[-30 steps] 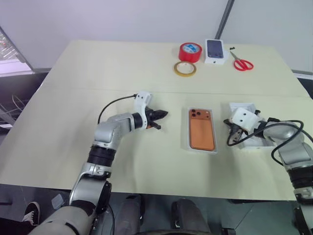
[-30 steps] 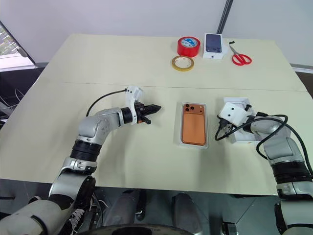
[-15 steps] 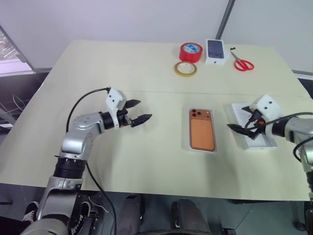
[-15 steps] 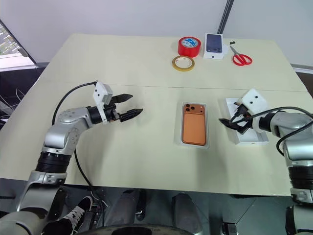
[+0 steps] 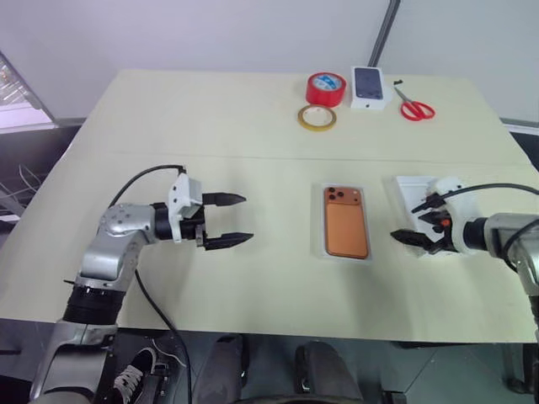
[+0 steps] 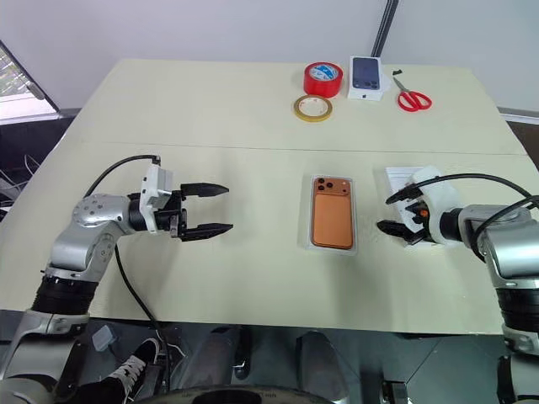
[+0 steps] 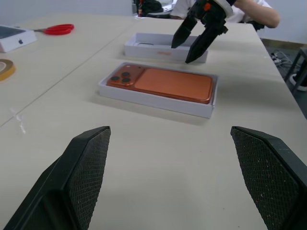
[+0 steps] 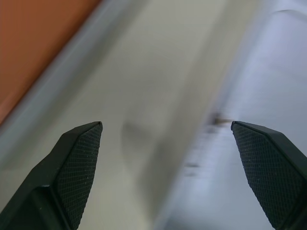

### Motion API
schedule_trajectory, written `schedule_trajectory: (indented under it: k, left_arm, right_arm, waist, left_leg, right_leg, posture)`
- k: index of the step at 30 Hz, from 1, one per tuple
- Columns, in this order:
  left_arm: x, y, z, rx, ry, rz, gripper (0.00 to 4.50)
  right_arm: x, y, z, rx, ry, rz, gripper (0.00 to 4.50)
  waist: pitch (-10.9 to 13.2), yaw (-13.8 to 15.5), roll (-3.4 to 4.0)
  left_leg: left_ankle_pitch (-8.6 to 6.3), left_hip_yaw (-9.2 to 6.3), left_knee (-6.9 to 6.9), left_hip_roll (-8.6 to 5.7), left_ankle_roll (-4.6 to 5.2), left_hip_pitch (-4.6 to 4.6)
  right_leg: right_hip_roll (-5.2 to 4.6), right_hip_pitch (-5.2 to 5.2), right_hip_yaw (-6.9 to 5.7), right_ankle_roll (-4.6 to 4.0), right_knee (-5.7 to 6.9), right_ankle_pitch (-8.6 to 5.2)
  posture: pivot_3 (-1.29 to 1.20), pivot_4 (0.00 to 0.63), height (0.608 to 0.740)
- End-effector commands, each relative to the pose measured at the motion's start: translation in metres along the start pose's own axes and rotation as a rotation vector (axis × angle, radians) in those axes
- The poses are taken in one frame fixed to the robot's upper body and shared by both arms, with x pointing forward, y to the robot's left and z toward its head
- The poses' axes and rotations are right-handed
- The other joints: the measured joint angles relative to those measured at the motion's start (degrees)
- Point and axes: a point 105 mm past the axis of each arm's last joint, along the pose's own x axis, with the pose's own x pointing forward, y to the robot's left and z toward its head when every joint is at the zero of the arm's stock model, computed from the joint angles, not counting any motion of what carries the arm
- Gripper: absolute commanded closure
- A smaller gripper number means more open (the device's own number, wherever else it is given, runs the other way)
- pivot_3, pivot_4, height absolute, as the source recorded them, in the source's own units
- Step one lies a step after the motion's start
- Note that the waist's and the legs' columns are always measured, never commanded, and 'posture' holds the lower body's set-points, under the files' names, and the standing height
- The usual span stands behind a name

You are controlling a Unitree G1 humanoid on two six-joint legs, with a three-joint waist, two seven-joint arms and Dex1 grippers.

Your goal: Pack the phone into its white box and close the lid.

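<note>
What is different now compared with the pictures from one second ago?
Both grippers went from shut to open. The left gripper drew back, away from the orange smartphone. The right gripper rolled over beside the shallow white cardboard lid. Nothing was grasped. Phone, its white tray and lid stayed put.

A wide beige table (image 5: 253,126) holds everything. Near its middle, the flat orange smartphone (image 5: 346,224) lies inside the shallow white cardboard tray (image 5: 322,249). To the right of the tray, apart from it, sits the shallow white cardboard lid (image 5: 409,187). The right gripper (image 5: 416,221) hangs over the lid's near left edge. The left gripper (image 5: 229,220) is well to the left of the tray, pointing toward it. Along the far edge, from left to right: a yellowish tape ring (image 5: 317,118), a red tape roll (image 5: 327,88) just behind it, a small white carton (image 5: 370,87), and red-handled scissors (image 5: 414,107).
</note>
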Motion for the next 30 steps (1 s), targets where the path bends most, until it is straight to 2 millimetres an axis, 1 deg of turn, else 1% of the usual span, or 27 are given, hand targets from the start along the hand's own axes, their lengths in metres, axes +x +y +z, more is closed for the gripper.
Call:
schedule_trajectory:
  k: [1, 3, 5, 6, 9, 10, 11, 13, 14, 16, 18, 19, 22, 24, 26, 28, 30]
  left_arm:
    - [0.007, -0.005, 0.01, 0.052, -0.026, -0.025, 0.28]
    - [0.009, -0.005, 0.01, 0.052, -0.03, -0.018, 0.28]
    - [0.01, -0.006, 0.009, 0.051, -0.027, -0.011, 0.24]
    - [0.01, -0.006, 0.008, 0.051, -0.025, 0.004, 0.24]
    - [0.009, -0.005, 0.006, 0.026, -0.025, 0.038, 0.24]
    - [0.008, -0.005, 0.006, 0.018, -0.027, 0.047, 0.24]
    - [0.008, -0.006, 0.006, 0.014, -0.028, 0.053, 0.24]
    - [0.007, -0.006, 0.005, 0.01, -0.023, 0.066, 0.24]
    - [0.006, -0.006, 0.004, 0.009, -0.02, 0.072, 0.24]
    - [0.005, -0.004, 0.003, 0.009, -0.014, 0.087, 0.24]
    - [0.005, -0.003, 0.004, 0.011, -0.014, 0.092, 0.24]
    - [0.006, -0.002, 0.004, 0.005, -0.015, 0.096, 0.24]
    - [0.007, 0.001, 0.003, -0.002, -0.012, 0.105, 0.24]
    - [0.008, 0.002, 0.002, -0.007, -0.011, 0.11, 0.24]
    - [0.009, 0.003, 0.002, -0.017, -0.014, 0.111, 0.24]
    - [0.01, 0.002, 0.001, -0.02, -0.012, 0.11, 0.24]
    - [0.012, 0.003, 0.0, -0.018, -0.008, 0.109, 0.24]
  right_arm:
    - [-0.005, 0.004, 0.006, 0.019, 0.008, -0.005, 0.0]
    - [-0.001, 0.002, 0.007, -0.002, 0.016, -0.024, 0.0]
    - [0.004, -0.001, 0.007, 0.043, 0.007, -0.031, 0.51]
    - [0.007, -0.003, 0.003, 0.036, 0.021, -0.046, 0.83]
    - [0.014, -0.01, -0.005, 0.032, 0.042, -0.08, 2.24]
    - [0.016, -0.011, -0.005, 0.061, 0.035, -0.083, 2.67]
    - [0.017, -0.012, -0.005, 0.082, 0.03, -0.085, 3.28]
    - [0.019, -0.012, -0.004, 0.106, 0.021, -0.087, 4.32]
    - [0.019, -0.012, -0.003, 0.109, 0.019, -0.091, 4.43]
    - [0.021, -0.015, -0.003, 0.139, 0.008, -0.105, 4.43]
    - [0.022, -0.013, -0.002, 0.207, -0.007, -0.082, 4.43]
    - [0.021, -0.012, 0.001, 0.199, -0.024, -0.073, 4.43]
    - [0.019, -0.012, 0.011, 0.268, -0.079, -0.064, 4.43]
    - [0.017, -0.011, 0.02, 0.367, -0.122, -0.045, 4.43]
    - [0.016, -0.008, 0.026, 0.4, -0.143, -0.036, 4.43]
    - [0.013, 0.005, 0.049, 0.522, -0.242, 0.07, 4.43]
    - [0.008, 0.027, 0.078, 0.559, -0.357, 0.222, 4.43]
  waist:
    - [0.0, 0.1, 0.0]
    - [0.0, 0.04, 0.0]
    - [0.0, -0.05, 0.0]
    - [0.0, -0.12, 0.03]
    - [-0.01, -0.16, 0.02]
    - [-0.01, -0.27, 0.01]
    - [-0.02, -0.37, 0.0]
    - [-0.05, -0.68, -0.06]
    - [-0.05, -0.9, -0.06]
    - [-0.07, -1.18, -0.08]
    - [-0.08, -1.36, -0.1]
    - [-0.08, -1.38, -0.1]
    - [-0.08, -1.39, -0.09]
    - [-0.07, -1.41, -0.07]
    - [-0.05, -1.28, -0.04]
    - [-0.05, -1.39, -0.03]
    - [-0.04, -1.53, -0.01]
  left_leg:
    - [0.0, 0.0, 0.0, 0.0, 0.0, 0.0]
    - [0.0, 0.0, 0.0, 0.0, 0.01, -0.01]
    - [-0.01, 0.01, 0.0, 0.0, 0.01, -0.01]
    - [-0.01, 0.0, -0.01, 0.0, 0.01, -0.01]
    - [-0.01, 0.01, -0.03, 0.0, 0.02, -0.02]
    - [-0.01, 0.01, -0.03, 0.0, 0.02, -0.02]
    - [-0.01, 0.02, -0.02, 0.0, 0.02, -0.01]
    - [-0.01, 0.01, 0.01, 0.0, 0.02, 0.02]
    - [-0.01, 0.01, 0.01, 0.0, 0.02, 0.03]
    - [-0.01, 0.01, 0.01, 0.0, 0.02, 0.04]
    - [-0.01, 0.01, 0.0, 0.01, 0.03, 0.05]
    - [-0.02, 0.01, 0.0, 0.03, 0.03, 0.05]
    - [-0.02, 0.01, 0.0, 0.04, 0.03, 0.06]
    - [-0.02, 0.03, 0.0, 0.04, 0.03, 0.05]
    - [-0.02, 0.03, -0.02, 0.04, 0.03, 0.02]
    - [-0.01, 0.03, -0.05, 0.04, 0.03, 0.0]
    - [-0.01, 0.07, -0.08, 0.04, 0.03, 0.0]
  right_leg:
    - [0.0, 0.0, -0.01, 0.0, 0.0, 0.0]
    - [-0.01, -0.02, 0.0, 0.0, 0.0, 0.0]
    - [-0.01, -0.03, 0.0, 0.0, 0.0, 0.0]
    - [0.0, -0.03, -0.01, 0.0, 0.0, 0.0]
    - [0.0, -0.05, 0.0, 0.0, 0.0, 0.0]
    - [0.01, -0.04, 0.0, 0.0, 0.0, 0.0]
    - [0.01, -0.03, 0.0, 0.01, 0.01, 0.01]
    - [0.02, 0.02, -0.02, 0.01, 0.02, 0.01]
    - [0.02, 0.04, -0.02, 0.01, 0.02, 0.01]
    - [0.02, 0.05, -0.02, 0.01, 0.02, 0.01]
    - [0.05, 0.05, -0.01, 0.01, 0.02, 0.01]
    - [0.08, 0.05, -0.01, 0.01, 0.02, 0.01]
    - [0.1, 0.05, -0.01, 0.01, 0.03, 0.01]
    - [0.1, 0.03, 0.0, 0.01, 0.04, 0.01]
    - [0.11, -0.03, 0.01, 0.01, 0.07, 0.01]
    - [0.12, -0.06, 0.01, 0.01, 0.07, 0.01]
    - [0.15, -0.12, 0.06, 0.02, 0.1, 0.02]
  posture:
    - [0.0, 0.15, 0.74]
    - [0.0, 0.15, 0.74]
    - [0.0, 0.15, 0.74]
    - [0.0, 0.15, 0.74]
    - [0.0, 0.15, 0.74]
    - [0.0, 0.15, 0.74]
    - [0.0, 0.15, 0.74]
    - [0.0, 0.15, 0.74]
    - [0.0, 0.15, 0.74]
    - [0.0, 0.15, 0.74]
    - [0.0, 0.15, 0.74]
    - [0.0, 0.15, 0.74]
    - [0.0, 0.15, 0.74]
    - [0.0, 0.15, 0.74]
    - [0.0, 0.15, 0.74]
    - [0.0, 0.15, 0.74]
    - [0.0, 0.15, 0.74]
